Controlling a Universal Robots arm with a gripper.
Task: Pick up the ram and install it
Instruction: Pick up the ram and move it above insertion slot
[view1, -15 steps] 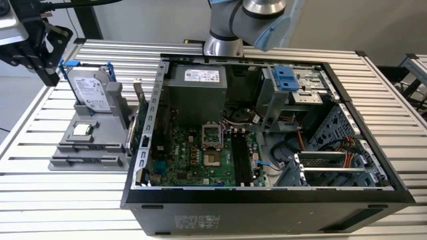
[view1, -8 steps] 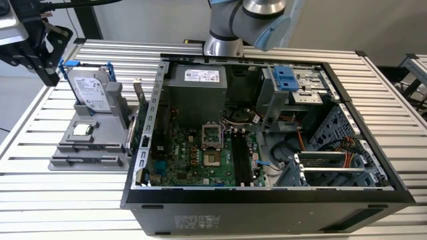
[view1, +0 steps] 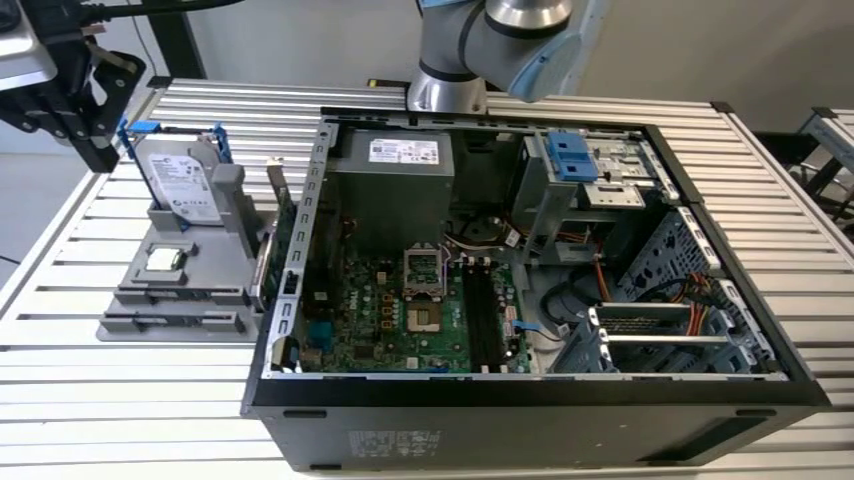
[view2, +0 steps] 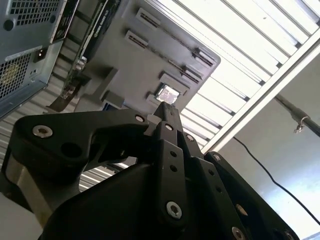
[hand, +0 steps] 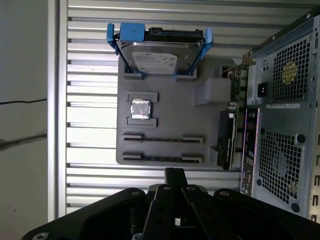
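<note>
While the gripper (hand: 174, 173) is hovering clenched and apparently empty near the grey holder (hand: 175, 107), the ram (hand: 162, 140) is standing on edge. Descending shut is risking knocking it.

Arm (view1: 514, 40) rises at rear of exterior view. Black gripper (view1: 96, 150) hangs at the exterior view's far left, pointing down. Fingers (hand: 174, 176) pressed together, nothing between them.

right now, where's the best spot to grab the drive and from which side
I'd pinch the drive across its two flat faces at the free top edge, coming down from above along its lean. Its foot sits in the holder, and the blue bracket wraps both side edges.
</note>
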